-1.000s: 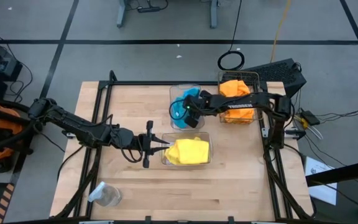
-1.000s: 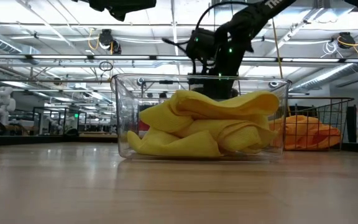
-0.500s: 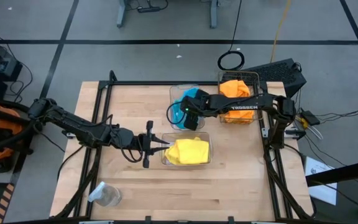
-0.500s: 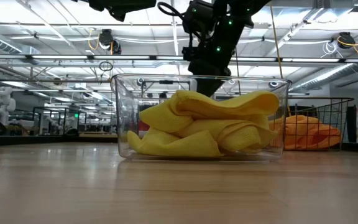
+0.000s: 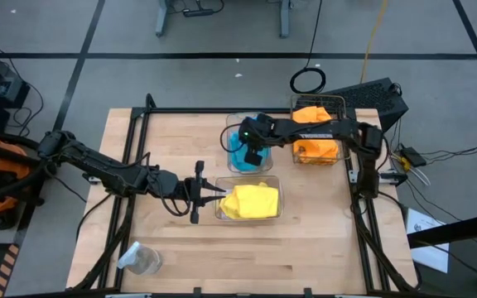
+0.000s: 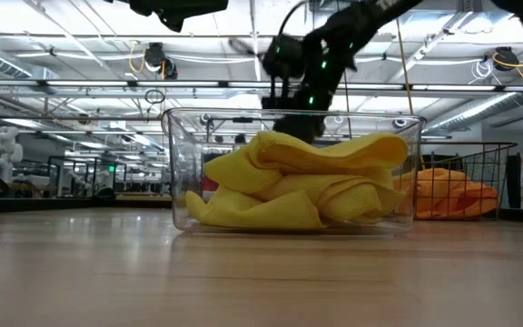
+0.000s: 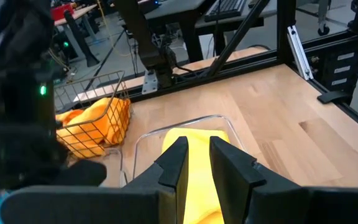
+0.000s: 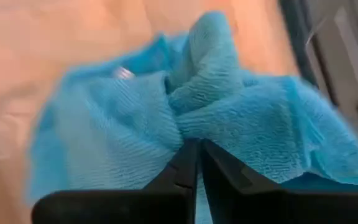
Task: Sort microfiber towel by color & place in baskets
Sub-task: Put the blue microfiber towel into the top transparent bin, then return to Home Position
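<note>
A turquoise towel [image 5: 238, 139] lies bunched in the far clear bin [image 5: 232, 120]. My right gripper [image 5: 252, 156] hangs over that bin, closing above the cloth [image 8: 123, 124]. Yellow towels [image 5: 250, 201] fill the near clear bin [image 5: 273, 180] and are heaped up to its rim in the low view [image 6: 298, 182]. Orange towels [image 5: 313, 116] sit in the wire-mesh basket [image 5: 331, 157] at the far right. My left gripper [image 5: 214, 192] stays level at the yellow bin's left wall. Its fingers [image 7: 174, 163] are a narrow gap apart, with yellow cloth [image 7: 197, 140] showing beyond them. My right gripper closes its two fingers above the turquoise towel [image 8: 199, 121], coming from above and pointing down into the far clear bin. The cloth spreads out around and below the fingers. I cannot tell whether it rests on the bin's floor.
A small clear jar [image 5: 143, 261] lies near the table's near left corner. A dark metal frame [image 5: 131, 157] runs along the table's edges. Bare wood [image 5: 305, 248] stretches in front of the yellow bin. A keyboard [image 5: 371, 95] sits beyond the far right corner.
My right gripper, now closing above the turquoise towel, rose a little. The arm swung slightly toward the far edge and the gripper tipped to point more steeply down.
</note>
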Robot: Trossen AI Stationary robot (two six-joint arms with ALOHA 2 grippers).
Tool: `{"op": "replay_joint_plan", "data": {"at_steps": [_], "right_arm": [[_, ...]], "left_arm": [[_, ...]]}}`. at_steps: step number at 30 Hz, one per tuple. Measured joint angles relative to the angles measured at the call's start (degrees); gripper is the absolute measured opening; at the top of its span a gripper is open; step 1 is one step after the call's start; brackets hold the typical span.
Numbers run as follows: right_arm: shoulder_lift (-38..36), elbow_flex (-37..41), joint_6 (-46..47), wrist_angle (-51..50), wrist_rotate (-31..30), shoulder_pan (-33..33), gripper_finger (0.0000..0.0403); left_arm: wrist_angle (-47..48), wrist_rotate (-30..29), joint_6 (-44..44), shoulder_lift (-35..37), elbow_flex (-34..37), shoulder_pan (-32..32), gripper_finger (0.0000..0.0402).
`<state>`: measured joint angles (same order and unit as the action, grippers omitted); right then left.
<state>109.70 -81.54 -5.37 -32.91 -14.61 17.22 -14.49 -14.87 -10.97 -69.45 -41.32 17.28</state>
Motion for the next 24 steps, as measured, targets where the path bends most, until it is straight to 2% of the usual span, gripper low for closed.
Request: {"op": "replay_joint_plan", "data": {"at_steps": [5,10,17,19,21,24], "right_arm": [[4.53,0.0,-0.02,-0.03,1.16,1.68,0.0002],[3.03,-0.06,0.41,-0.55,1.62,1.31,0.0003],[-6.56,-1.62,0.21,-1.02,1.66,-1.67,0.0003],[-9.86,-1.53,1.25,-3.09,3.88,-3.21,0.0001],[-14.05,-1.41,1.0,-3.05,6.77,-5.49,0.0001],[-21.19,1.23,0.06,-1.73,7.2,-10.45,0.0001]], "left_arm": [[0.72,-0.02,0.15,0.0,-0.02,0.0,0.0073],[0.31,-0.02,0.51,0.0,-0.02,0.0,0.0073],[-0.15,-0.13,0.63,0.0,-0.02,0.0,0.0073],[-0.13,-0.35,1.44,0.0,-0.02,0.0,0.0073],[-0.15,-0.38,3.12,0.0,-0.02,0.0,0.0073],[-0.43,-0.39,4.54,0.31,-0.02,0.0,0.0073]]}}
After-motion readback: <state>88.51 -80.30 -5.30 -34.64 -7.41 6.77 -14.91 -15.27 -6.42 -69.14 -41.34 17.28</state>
